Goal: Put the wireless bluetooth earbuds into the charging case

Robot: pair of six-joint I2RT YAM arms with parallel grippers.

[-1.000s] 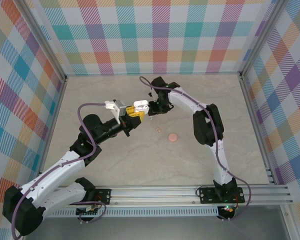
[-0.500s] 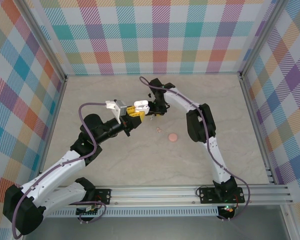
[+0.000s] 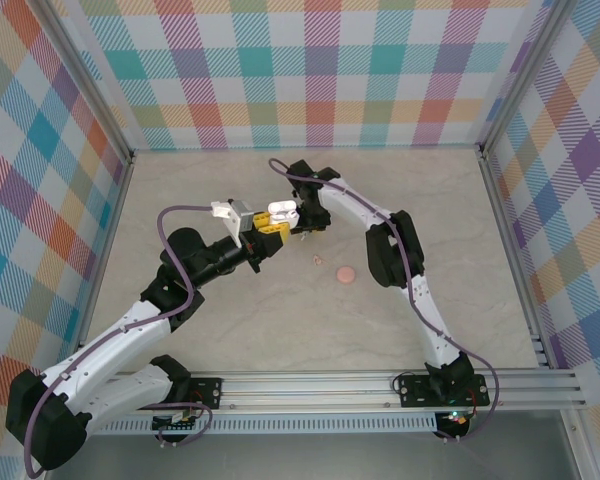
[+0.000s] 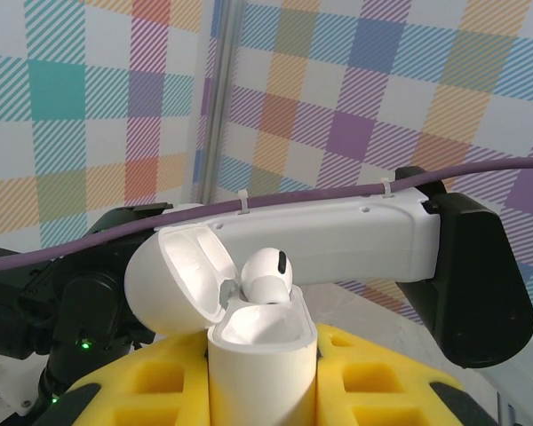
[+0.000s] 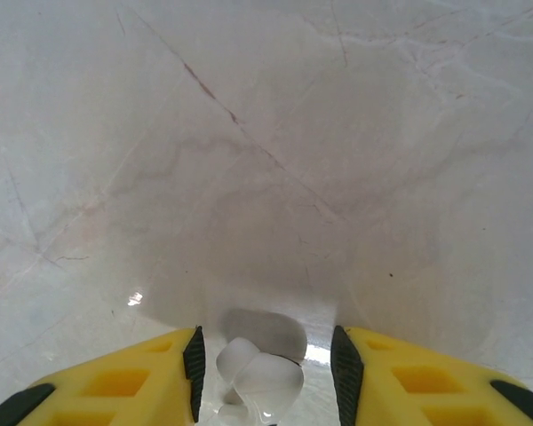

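My left gripper [image 4: 262, 359] is shut on the white charging case [image 4: 265, 373], held upright with its hinged lid [image 4: 179, 282] swung open to the left. One white earbud [image 4: 266, 273] sits in the far slot with its head sticking out. From above, the case [image 3: 282, 211] is in the left gripper [image 3: 272, 222] at mid table, and the right gripper [image 3: 305, 220] is right beside it. In the right wrist view a second glossy earbud [image 5: 265, 380] lies between the yellow fingers of my right gripper [image 5: 265, 368]. A small gap shows on each side, so the jaws stand open around it.
A salmon-pink disc [image 3: 346, 272] and a tiny pinkish bit [image 3: 317, 260] lie on the marble table just in front of the grippers. The right arm's white link [image 4: 338, 240] crosses close behind the case. Plaid walls enclose three sides.
The right arm's elbow and wrist have swung leftward, with its gripper staying beside the case. The left arm and the case have not moved.
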